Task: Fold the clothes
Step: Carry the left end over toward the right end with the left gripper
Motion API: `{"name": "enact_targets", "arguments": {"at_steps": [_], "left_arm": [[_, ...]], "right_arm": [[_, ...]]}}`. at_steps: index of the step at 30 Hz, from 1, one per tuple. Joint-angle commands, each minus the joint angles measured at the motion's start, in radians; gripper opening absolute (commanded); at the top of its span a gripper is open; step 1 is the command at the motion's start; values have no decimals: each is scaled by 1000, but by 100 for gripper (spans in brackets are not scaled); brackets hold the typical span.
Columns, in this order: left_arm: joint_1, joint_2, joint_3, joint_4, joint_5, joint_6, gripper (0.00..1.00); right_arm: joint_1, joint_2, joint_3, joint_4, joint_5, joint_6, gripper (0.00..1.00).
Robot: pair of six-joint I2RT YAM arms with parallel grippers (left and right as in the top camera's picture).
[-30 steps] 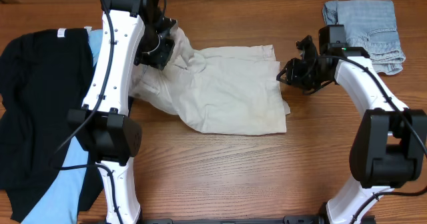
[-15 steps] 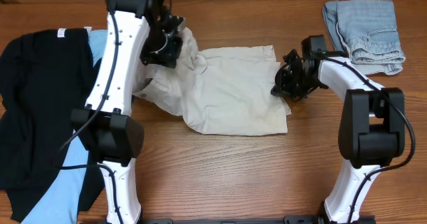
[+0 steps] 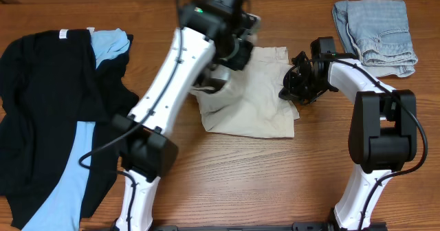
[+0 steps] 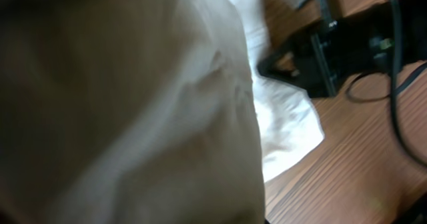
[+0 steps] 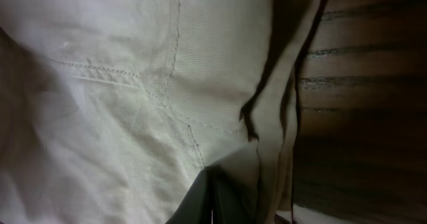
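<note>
The beige khaki shorts (image 3: pixel 254 104) lie at the middle back of the table. My left gripper (image 3: pixel 239 49) is shut on their left part and holds it lifted over the rest. The cloth fills the left and middle of the left wrist view (image 4: pixel 133 104) and hides the fingers. My right gripper (image 3: pixel 287 90) rests at the shorts' right edge. In the right wrist view its fingers (image 5: pixel 212 199) are closed together on the fabric (image 5: pixel 100 84) near a seam. It also shows as a dark shape in the left wrist view (image 4: pixel 313 57).
A black garment (image 3: pixel 41 100) and a light-blue shirt (image 3: pixel 69 166) are spread at the left. Folded pale denim shorts (image 3: pixel 378 31) lie at the back right corner. Bare wood (image 3: pixel 275 183) runs along the front.
My left gripper has swung right, carrying the shorts' left part over toward the right side. The right gripper came to the shorts' right edge and has stayed there.
</note>
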Motion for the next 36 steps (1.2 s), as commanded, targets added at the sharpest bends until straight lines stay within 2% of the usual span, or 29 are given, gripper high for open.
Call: {"name": "enact_targets", "arguments": {"at_steps": [1,8,13,17,25,26,29,30,36], "left_arm": [[-52,65,0,59,4,-94,4],[-123,157,0,183,5,-183,4],[-127,170,0,216,2,-233,4],[-129,171,0,237,2,-240,4],[-146,173,0,297,3,-266,4],[-153,173,0,324,5,-277,13],[-167,173,0,349,3,-277,89],[-169,173,0,352,1,-277,100],[-163,162,11,385,21,-273,100]], "right_arm": [[2,18,3,1,19,5,4],[0,18,3,1,13,22,4],[-25,-20,4,51,-110,64,4],[-90,-151,5,94,-151,137,4],[-231,-377,5,35,-147,154,4],[-255,-399,5,8,-147,139,4],[-283,-406,5,-20,-146,124,4],[-288,-406,5,-24,-146,123,4],[-298,-406,5,-26,-146,122,4]]}}
